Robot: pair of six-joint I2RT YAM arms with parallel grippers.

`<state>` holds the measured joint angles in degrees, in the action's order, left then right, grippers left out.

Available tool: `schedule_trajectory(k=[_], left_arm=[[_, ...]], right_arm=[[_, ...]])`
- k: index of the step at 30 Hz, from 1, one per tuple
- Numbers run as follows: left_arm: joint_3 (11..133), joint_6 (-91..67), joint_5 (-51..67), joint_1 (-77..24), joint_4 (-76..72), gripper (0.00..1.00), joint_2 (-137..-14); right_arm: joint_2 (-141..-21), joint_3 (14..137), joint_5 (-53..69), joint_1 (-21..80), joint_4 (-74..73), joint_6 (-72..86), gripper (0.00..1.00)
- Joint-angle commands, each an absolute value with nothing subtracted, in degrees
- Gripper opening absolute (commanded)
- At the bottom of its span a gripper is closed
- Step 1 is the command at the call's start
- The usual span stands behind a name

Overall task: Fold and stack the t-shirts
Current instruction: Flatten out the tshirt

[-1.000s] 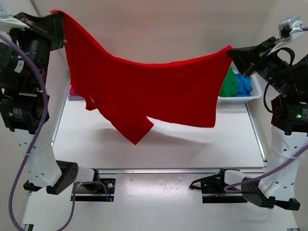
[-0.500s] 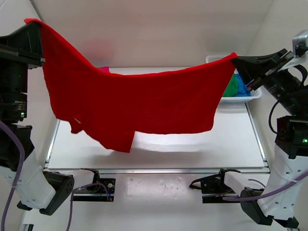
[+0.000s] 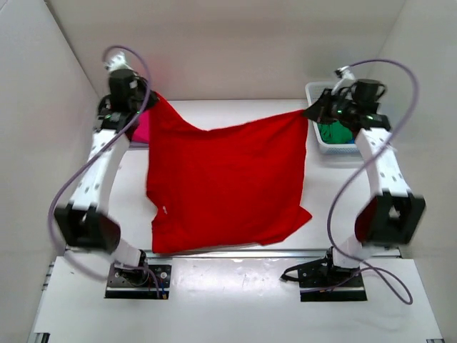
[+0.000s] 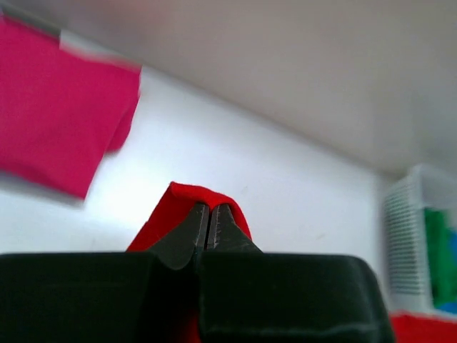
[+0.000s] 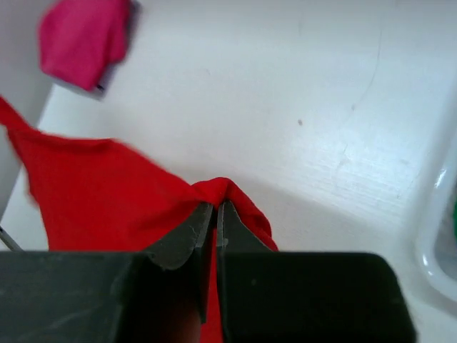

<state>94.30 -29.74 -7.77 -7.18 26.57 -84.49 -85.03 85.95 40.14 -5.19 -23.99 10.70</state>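
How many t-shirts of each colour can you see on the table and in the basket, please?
red t-shirt: 1
magenta-pink t-shirt: 1
green t-shirt, in the basket: 1
blue t-shirt, in the basket, mostly hidden: 1
Total: 4

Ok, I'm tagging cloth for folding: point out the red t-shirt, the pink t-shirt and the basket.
red t-shirt [image 3: 225, 186], top view, middle of the spread cloth
pink t-shirt [image 4: 61, 107], left wrist view, middle of the cloth
basket [image 4: 405, 239], left wrist view, mesh side wall

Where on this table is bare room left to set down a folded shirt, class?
Far strip of table behind the red t-shirt; also right of it, nearer than the basket. Crowded at far left by the pink t-shirt.
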Motion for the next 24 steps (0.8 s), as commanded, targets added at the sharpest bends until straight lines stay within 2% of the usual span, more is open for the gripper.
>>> schedule_trajectory(k=[1, 5, 9, 11, 12, 13, 15, 16, 18, 24], left_arm=[[92.8, -30.9, -6.1, -6.8, 19.6, 0.0, -90.7], [104.0, -29.0, -4.7, -6.3, 20.3, 0.0, -105.8], [119.9, -27.3, -5.4, -6.2, 20.7, 0.0, -116.5], [141.2, -27.2, -6.1, -5.9, 26.9, 0.0, -127.6], [148.0, -27.1, -6.7, -5.6, 31.0, 0.0, -134.8], [161.7, -27.8, -6.4, -5.4, 32.2, 0.0, -138.7], [154.4, -32.4, -1.9, -3.0, 28.0, 0.0, -137.7], [154.4, -32.5, -0.8, -2.1, 27.9, 0.0, -137.8], [161.8, -30.2, -1.7, -2.5, 33.4, 0.0, -140.9], [162.9, -28.3, 0.6, -3.1, 38.4, 0.0, -135.7]], right_arm=[[-93.3, 89.5, 36.0, -1.9, -22.4, 7.7, 0.0], [-109.0, 101.0, 35.0, -1.2, -25.5, 6.8, 0.01], [-123.4, 126.3, 32.3, -0.4, -31.5, 5.8, 0.0], [-134.1, 146.2, 32.2, -0.8, -35.1, 8.2, 0.0], [-134.8, 146.9, 32.4, -1.6, -33.6, 9.2, 0.0], [-134.7, 144.1, 33.4, -2.5, -29.0, 11.7, 0.0], [-135.4, 143.3, 33.5, -3.5, -26.3, 13.5, 0.0], [-136.6, 145.5, 33.1, -3.9, -27.6, 12.5, 0.0], [-137.3, 148.1, 32.3, -3.6, -30.1, 10.2, 0.0], [-127.0, 144.8, 28.5, -2.5, -35.3, 4.5, 0.0]])
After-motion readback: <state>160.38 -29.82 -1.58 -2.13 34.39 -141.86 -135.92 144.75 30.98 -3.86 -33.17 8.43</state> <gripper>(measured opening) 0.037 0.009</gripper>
